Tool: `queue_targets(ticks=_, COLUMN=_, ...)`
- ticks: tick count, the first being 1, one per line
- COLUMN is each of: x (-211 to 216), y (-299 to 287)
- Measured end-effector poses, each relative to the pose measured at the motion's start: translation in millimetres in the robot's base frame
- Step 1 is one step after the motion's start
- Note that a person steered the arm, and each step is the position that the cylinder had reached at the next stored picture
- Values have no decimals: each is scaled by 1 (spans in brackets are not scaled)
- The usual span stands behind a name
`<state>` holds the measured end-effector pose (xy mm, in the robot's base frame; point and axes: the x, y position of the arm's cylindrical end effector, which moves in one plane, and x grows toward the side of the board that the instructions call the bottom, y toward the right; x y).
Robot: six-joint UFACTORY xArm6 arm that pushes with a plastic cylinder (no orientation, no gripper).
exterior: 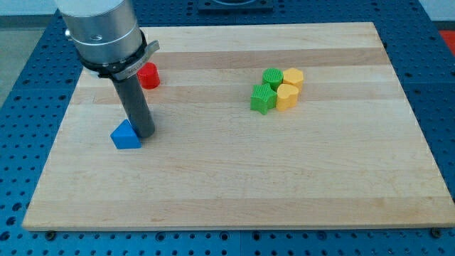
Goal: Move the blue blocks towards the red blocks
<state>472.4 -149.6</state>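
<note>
A blue triangular block (125, 136) lies on the wooden board (234, 171) at the view's left. My tip (144, 133) is right beside it, touching or nearly touching its right edge. A red block (148, 76), roughly cylindrical, sits above them toward the view's top left, partly hidden by the arm's grey body (99, 32). Only one blue block and one red block show; others may be hidden behind the arm.
Two green blocks (263, 98) (272, 77) and two yellow blocks (286, 97) (293, 78) are clustered together right of the board's centre. A blue perforated table (28, 85) surrounds the board.
</note>
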Motion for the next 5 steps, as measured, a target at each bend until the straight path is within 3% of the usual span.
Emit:
queue_targets(ticks=2, x=48, y=12)
queue_targets(ticks=3, x=58, y=-12)
queue_targets(ticks=5, x=34, y=-47)
